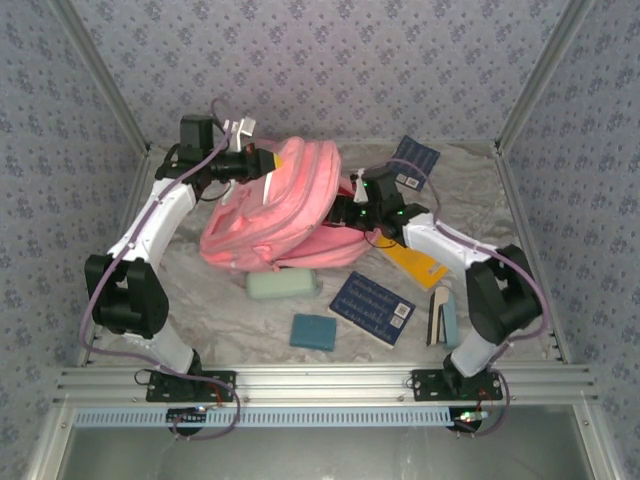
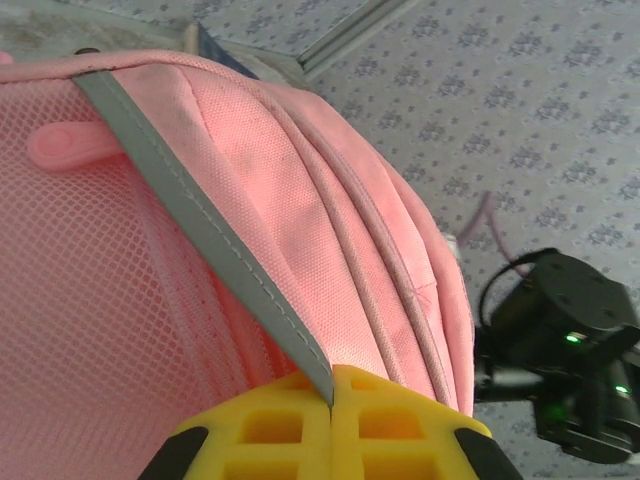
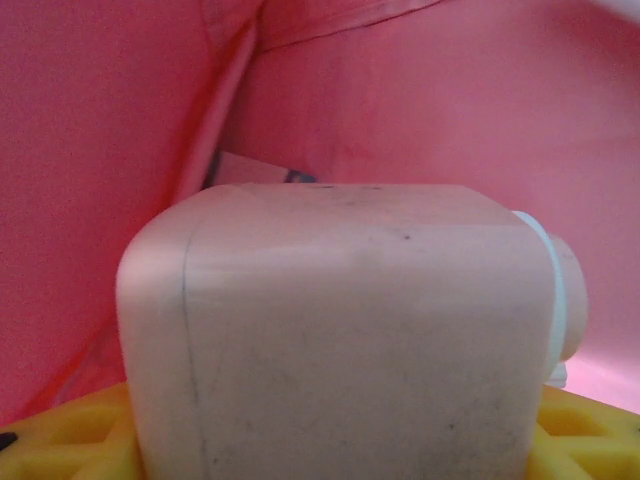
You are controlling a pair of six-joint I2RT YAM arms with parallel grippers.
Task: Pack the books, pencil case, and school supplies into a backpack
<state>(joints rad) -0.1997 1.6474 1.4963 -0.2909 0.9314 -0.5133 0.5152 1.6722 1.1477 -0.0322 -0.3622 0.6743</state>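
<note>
The right end effector (image 1: 347, 212) pinches the pink box (image 3: 340, 330) inside the backpack (image 1: 280, 215) — deeper lies leftward; the left end effector (image 2: 331, 405) clamps its grey trim (image 2: 200, 230).

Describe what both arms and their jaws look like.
The left arm and right arm share white tubular links, bulky black joint housings and a lilac cable looped alongside. The jaws are bright yellow ribbed plastic with black patches. Small green lights glow on the right wrist.

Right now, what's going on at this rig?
The left pincer is shut on the grey trim of the backpack. The right pincer, shut on a pink box, is inside the opening. On the table outside lie the pencil case, teal block, navy books and yellow book.
</note>
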